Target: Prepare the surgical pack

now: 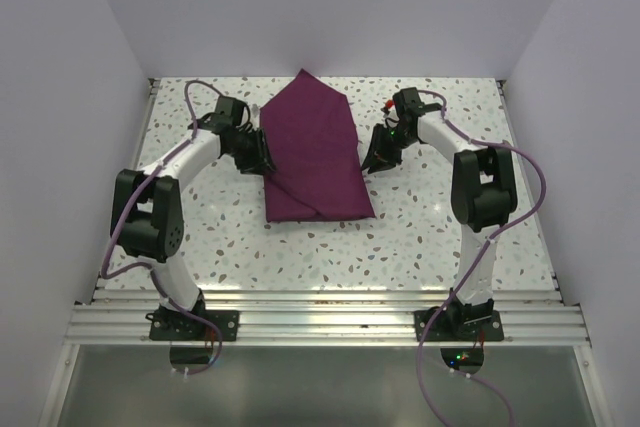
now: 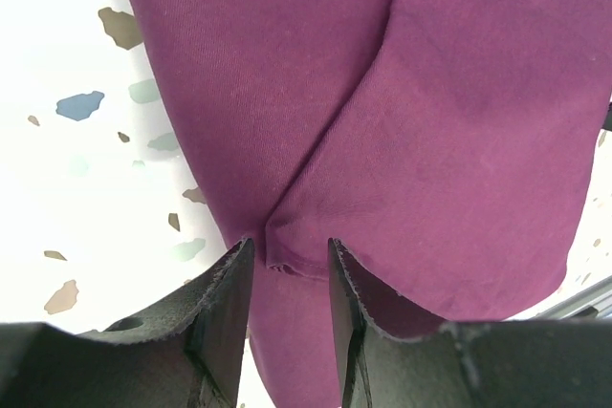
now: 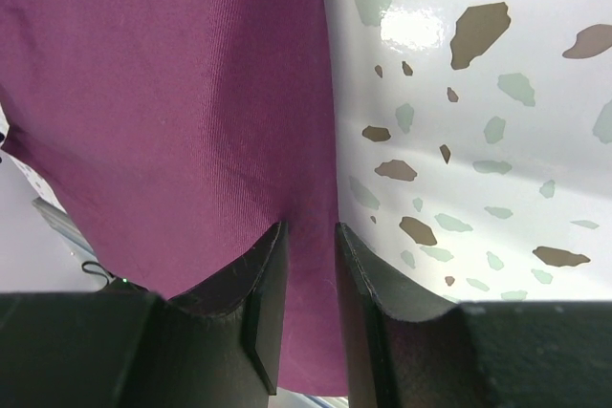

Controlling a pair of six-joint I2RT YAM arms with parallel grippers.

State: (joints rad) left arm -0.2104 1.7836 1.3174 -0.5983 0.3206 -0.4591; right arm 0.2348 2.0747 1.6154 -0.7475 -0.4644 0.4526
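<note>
The plum-purple cloth (image 1: 315,152) lies folded over on the speckled table, one pointed corner toward the back wall. The steel tray, instruments and gauze pads are not in view. My left gripper (image 1: 265,159) is at the cloth's left edge. In the left wrist view its jaws (image 2: 292,255) stand slightly apart, with a folded corner of the cloth (image 2: 382,121) just between the tips. My right gripper (image 1: 372,162) is at the cloth's right edge. In the right wrist view its jaws (image 3: 309,236) stand slightly apart over the edge of the cloth (image 3: 172,93).
The white speckled table (image 1: 420,237) is enclosed by white walls at the back and on both sides. An aluminium rail (image 1: 330,322) carrying the arm bases runs along the near edge.
</note>
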